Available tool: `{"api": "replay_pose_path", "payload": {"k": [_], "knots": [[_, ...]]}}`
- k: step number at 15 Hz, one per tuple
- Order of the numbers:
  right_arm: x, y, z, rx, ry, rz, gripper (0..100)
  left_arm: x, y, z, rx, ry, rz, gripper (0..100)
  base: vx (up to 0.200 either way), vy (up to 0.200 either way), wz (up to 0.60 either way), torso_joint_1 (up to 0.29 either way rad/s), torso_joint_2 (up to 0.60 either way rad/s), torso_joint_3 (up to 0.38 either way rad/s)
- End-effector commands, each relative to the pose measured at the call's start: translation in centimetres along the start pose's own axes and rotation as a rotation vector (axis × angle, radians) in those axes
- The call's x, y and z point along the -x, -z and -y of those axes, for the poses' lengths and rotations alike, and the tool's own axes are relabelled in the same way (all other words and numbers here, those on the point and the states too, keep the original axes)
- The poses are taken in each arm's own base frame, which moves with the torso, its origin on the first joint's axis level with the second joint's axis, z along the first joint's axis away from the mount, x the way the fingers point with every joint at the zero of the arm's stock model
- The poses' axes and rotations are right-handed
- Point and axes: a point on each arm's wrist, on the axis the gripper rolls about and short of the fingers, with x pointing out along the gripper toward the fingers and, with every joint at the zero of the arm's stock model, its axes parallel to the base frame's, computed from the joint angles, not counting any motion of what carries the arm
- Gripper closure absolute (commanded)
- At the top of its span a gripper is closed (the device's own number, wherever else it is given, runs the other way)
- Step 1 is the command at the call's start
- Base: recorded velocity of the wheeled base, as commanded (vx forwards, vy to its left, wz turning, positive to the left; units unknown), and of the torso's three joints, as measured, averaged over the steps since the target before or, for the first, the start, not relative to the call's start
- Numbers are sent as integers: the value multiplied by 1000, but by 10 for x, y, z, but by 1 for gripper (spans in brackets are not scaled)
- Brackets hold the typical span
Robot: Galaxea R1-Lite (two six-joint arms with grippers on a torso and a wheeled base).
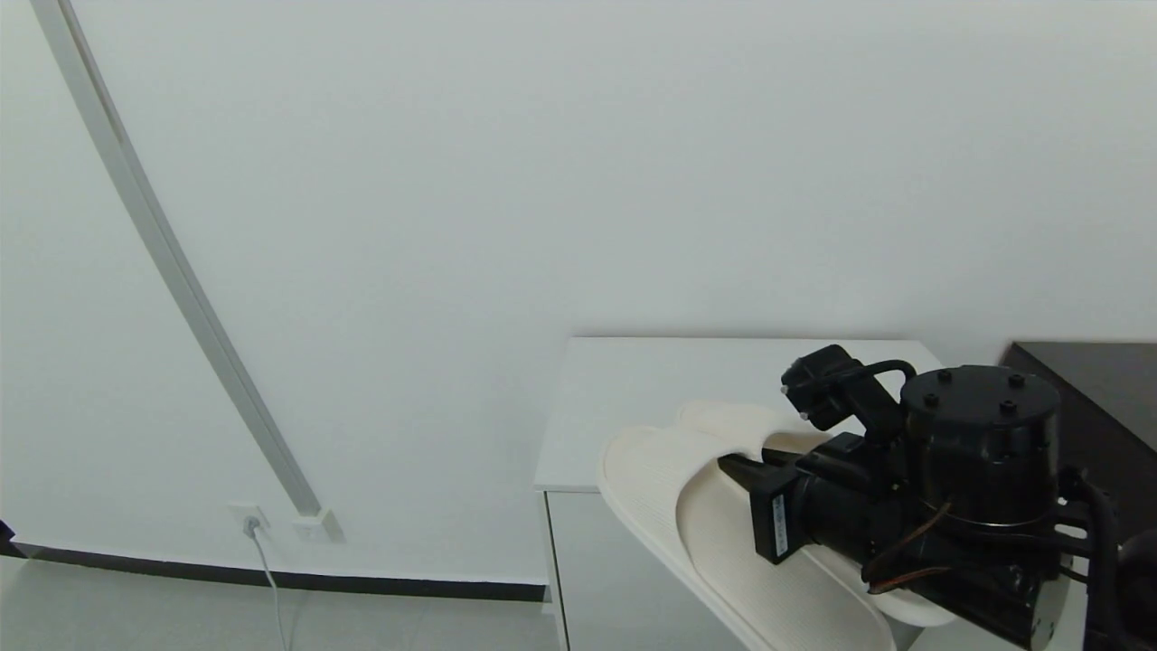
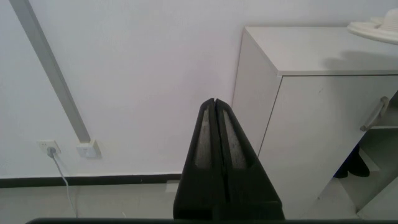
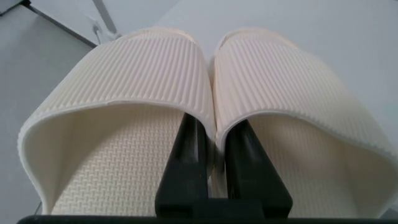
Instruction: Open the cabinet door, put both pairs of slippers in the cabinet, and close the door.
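White cabinet top point(image 1: 633, 389), cream slippers point(image 1: 651, 488) partly over it.

Slippers point(image 3: 143, 71): cream, ribbed uppers, herringbone-textured insoles. Left gripper point(image 2: 215, 106) and right gripper point(image 3: 214, 134): black, and the left one's pads point(image 2: 205, 146) are grey. Cabinet point(image 1: 633, 380): plain white, grey handle point(image 2: 373, 114). Wall point(image 1: 542, 181): plain white with a grey strip point(image 1: 172, 262) and black skirting point(image 1: 271, 577). Socket point(image 1: 249, 520): white. Table point(image 1: 1103, 389): black. Floor point(image 1: 136, 615): light grey.
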Motion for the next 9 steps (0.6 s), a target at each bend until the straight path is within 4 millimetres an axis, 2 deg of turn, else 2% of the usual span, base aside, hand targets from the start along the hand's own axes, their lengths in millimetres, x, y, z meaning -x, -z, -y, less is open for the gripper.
{"api": "replay_pose_path", "payload": {"k": [1,6,9], "knots": [[4,0,-2,1,-9,3,100,0,0,0,0,0,-1,100,0,0,0,0,0,0],[6,5,-2,5,-8,-11,100,0,0,0,0,0,-1,100,0,0,0,0,0,0],[6,8,-4,13,-16,-22,100,0,0,0,0,2,-1,100,-200,0,0,9,2,1]]}}
